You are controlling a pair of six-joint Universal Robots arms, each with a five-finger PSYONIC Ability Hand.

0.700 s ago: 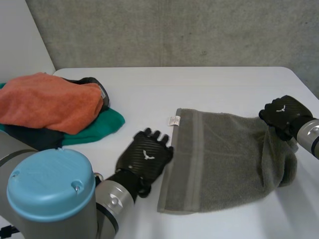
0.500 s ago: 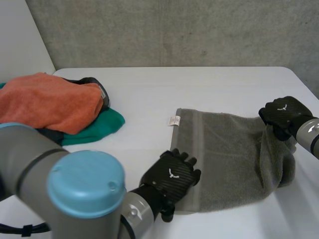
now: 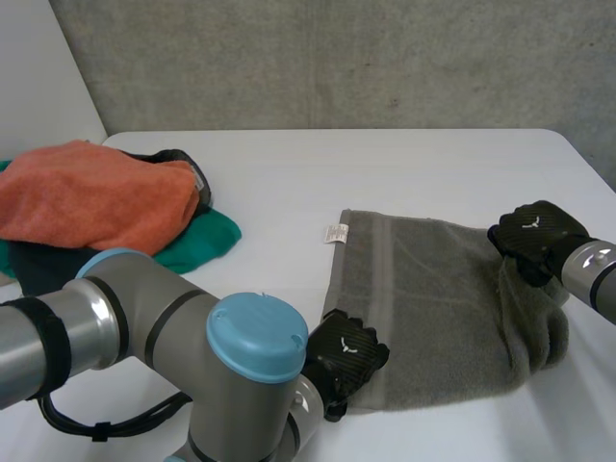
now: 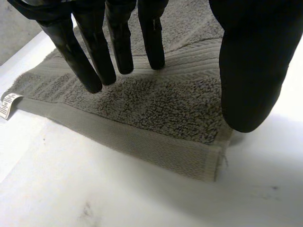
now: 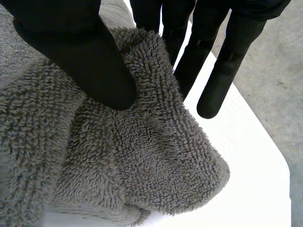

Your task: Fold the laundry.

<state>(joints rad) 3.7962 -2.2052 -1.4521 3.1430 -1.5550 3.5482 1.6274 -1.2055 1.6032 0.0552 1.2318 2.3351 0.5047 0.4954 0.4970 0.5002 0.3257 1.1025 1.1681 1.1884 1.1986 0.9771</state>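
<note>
A grey towel [image 3: 433,308] lies spread on the white table [image 3: 385,173], its white label [image 3: 336,233] at the far left corner. My left hand [image 3: 346,351] is down on the towel's near left corner. In the left wrist view its fingers [image 4: 118,42] are straight and on the towel [image 4: 156,104], thumb apart, holding nothing. My right hand [image 3: 534,236] is at the towel's far right corner, where the cloth is lifted and bunched. In the right wrist view its thumb [image 5: 80,52] pinches a fold of the towel [image 5: 142,161] against the fingers.
A pile of laundry sits at the table's left: an orange cloth [image 3: 87,197] on top, a green one [image 3: 197,241] and a dark one beneath. The table's right edge runs just beyond my right hand. A concrete wall stands behind.
My left hand has moved right and nearer, from beside the towel's left edge onto its near left corner. My right hand has shifted a little left with the pinched corner.
</note>
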